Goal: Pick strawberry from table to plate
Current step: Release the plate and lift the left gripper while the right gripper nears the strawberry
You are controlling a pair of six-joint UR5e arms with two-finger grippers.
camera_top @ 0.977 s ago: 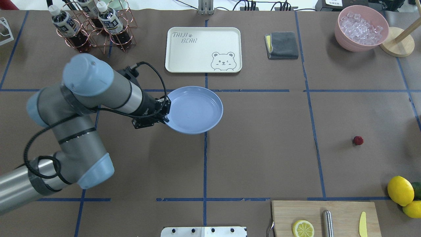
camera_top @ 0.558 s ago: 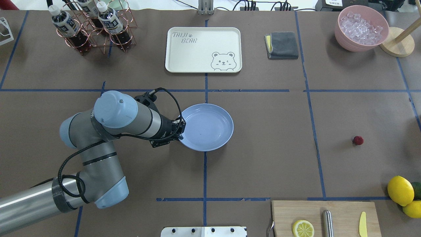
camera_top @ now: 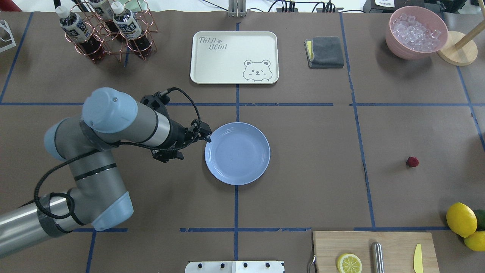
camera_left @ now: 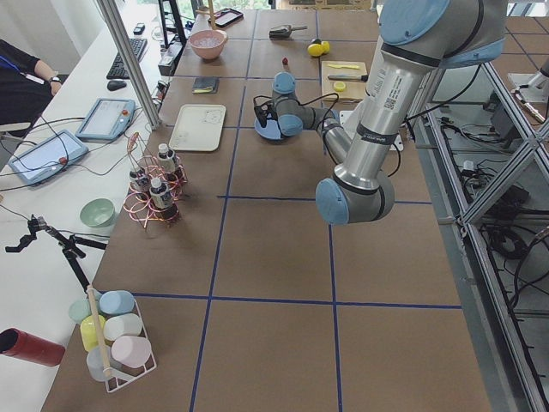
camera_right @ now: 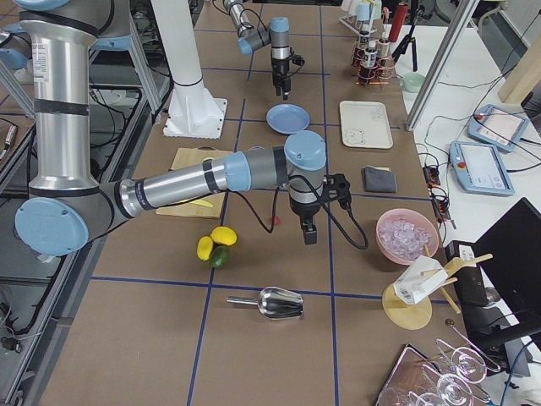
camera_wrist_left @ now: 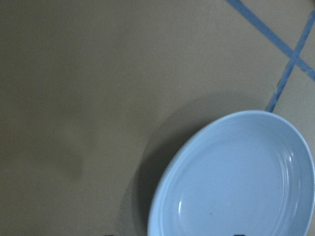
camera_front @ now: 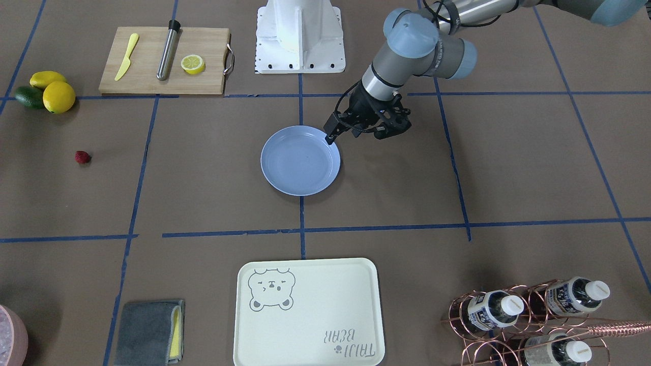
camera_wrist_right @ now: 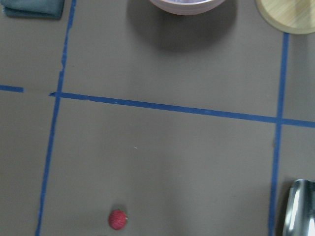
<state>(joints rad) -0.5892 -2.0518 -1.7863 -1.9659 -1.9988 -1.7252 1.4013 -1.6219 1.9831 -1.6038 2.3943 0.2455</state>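
Observation:
The strawberry, small and dark red, lies on the brown table at the right, far from the plate; it also shows in the front view as the strawberry and low in the right wrist view as the strawberry. The light-blue plate rests empty at the table's middle. My left gripper hangs open just over the plate's left rim, holding nothing. My right gripper shows only in the right side view, pointing down; it is open and holds nothing.
A cream bear tray, a grey cloth, a pink bowl of ice and a bottle rack line the far side. A cutting board with a lemon half and whole lemons sit near right.
The left arm carried the plate right and toward the robot, set it on the table, then let go and drew back slightly to the left. The strawberry has not moved.

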